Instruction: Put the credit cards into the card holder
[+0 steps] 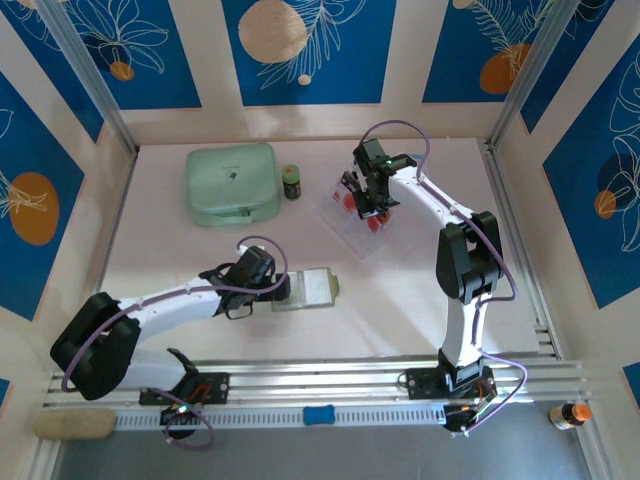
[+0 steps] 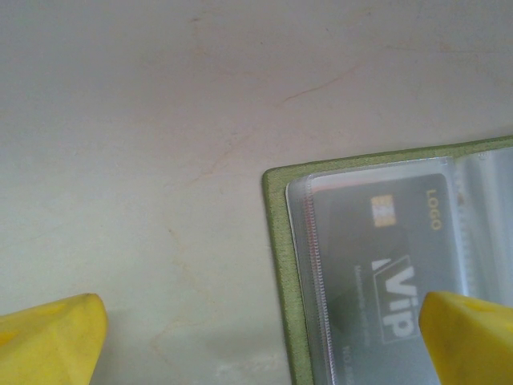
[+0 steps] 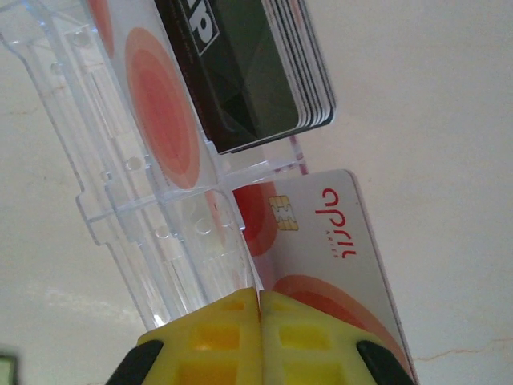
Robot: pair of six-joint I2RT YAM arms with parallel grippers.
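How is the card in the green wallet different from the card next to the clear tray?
The wallet card is dark grey and says VIP; the tray card is white with red circles. The wallet card sits inside a clear sleeve; the tray card lies uncovered. Both have a gold chip.

The table [image 1: 170,255] is taken in whole by the top external camera, set above and behind the arm bases [image 1: 450,382]. The card holder [image 2: 280,281] is framed close from above by the left wrist camera, the clear tray [image 3: 144,241] by the right; both are shared with the overhead view.
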